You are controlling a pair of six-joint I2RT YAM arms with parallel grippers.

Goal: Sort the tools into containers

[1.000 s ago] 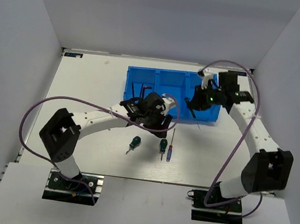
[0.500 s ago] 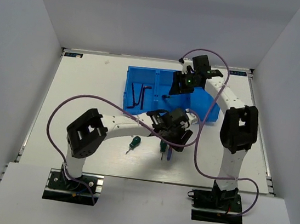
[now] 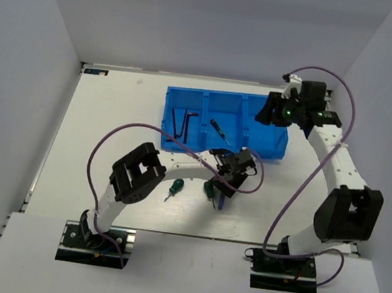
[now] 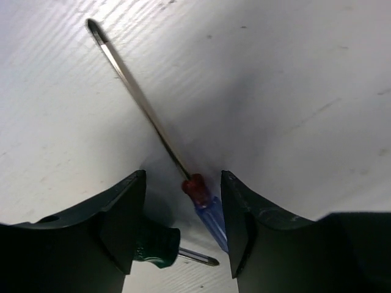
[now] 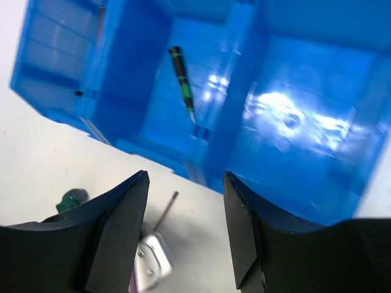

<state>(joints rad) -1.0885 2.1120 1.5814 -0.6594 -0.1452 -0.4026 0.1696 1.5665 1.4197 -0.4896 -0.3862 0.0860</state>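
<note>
Bright, even light; soft shadows on the white surface (image 3: 112, 121); glare and blur across the bright blue plastic tray (image 5: 293, 119).

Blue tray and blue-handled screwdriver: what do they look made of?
Blue tray: probably moulded plastic, glossy, with bright glare on its floor. Blue-handled screwdriver: translucent handle, likely plastic; thin shiny shaft, likely steel.

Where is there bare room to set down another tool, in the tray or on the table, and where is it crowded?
Free: the blue tray's right compartment, which looks bare, and the table left of the tray. Crowded: in front of the tray, where the left gripper straddles the blue-handled screwdriver beside two green-handled screwdrivers.
</note>
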